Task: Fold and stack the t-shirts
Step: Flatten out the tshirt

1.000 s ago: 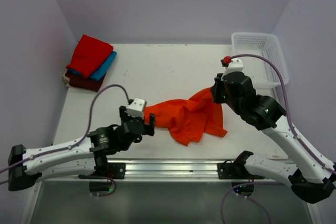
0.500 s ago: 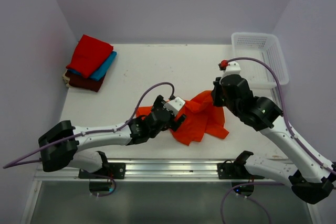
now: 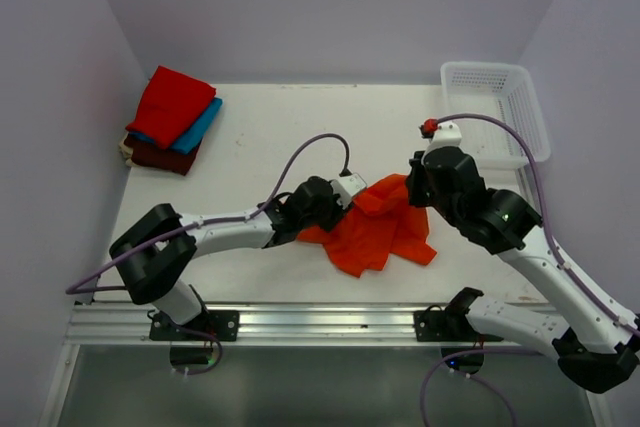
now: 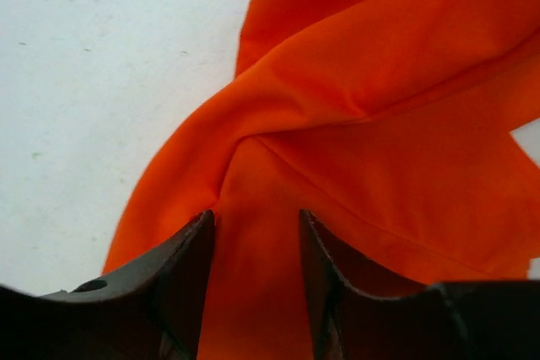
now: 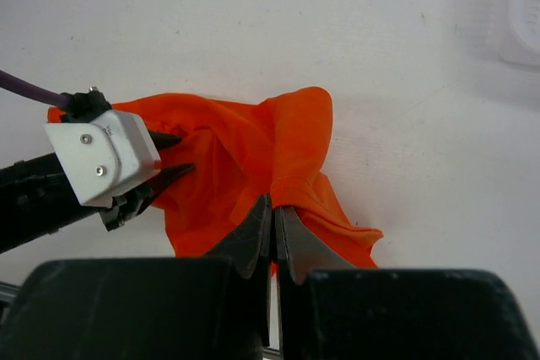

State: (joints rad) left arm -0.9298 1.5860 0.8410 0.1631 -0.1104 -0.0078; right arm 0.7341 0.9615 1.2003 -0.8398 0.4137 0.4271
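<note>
A crumpled orange t-shirt [image 3: 380, 232] lies at the table's front centre. My right gripper [image 3: 412, 183] is shut on its upper right edge; in the right wrist view the pinched hem [image 5: 291, 187] bunches at the closed tips [image 5: 273, 205]. My left gripper [image 3: 352, 205] reaches into the shirt's left side. Its jaws stand apart [image 4: 253, 223], with a twisted fold of orange cloth [image 4: 380, 124] between and ahead of them. The right wrist view shows the left gripper [image 5: 186, 152] straddling the cloth. Folded red [image 3: 170, 102], turquoise [image 3: 200, 127] and maroon [image 3: 160, 155] t-shirts are stacked at the back left.
A white mesh basket [image 3: 495, 107] stands at the back right corner, and its edge shows in the right wrist view [image 5: 523, 23]. White tabletop [image 3: 300, 137] stretches between the stack and the arms. A metal rail [image 3: 320, 322] runs along the near edge.
My left arm has swung right from the shirt's left tip into its middle, and its jaws have narrowed around a fold. The right gripper keeps its hold and has barely moved.
</note>
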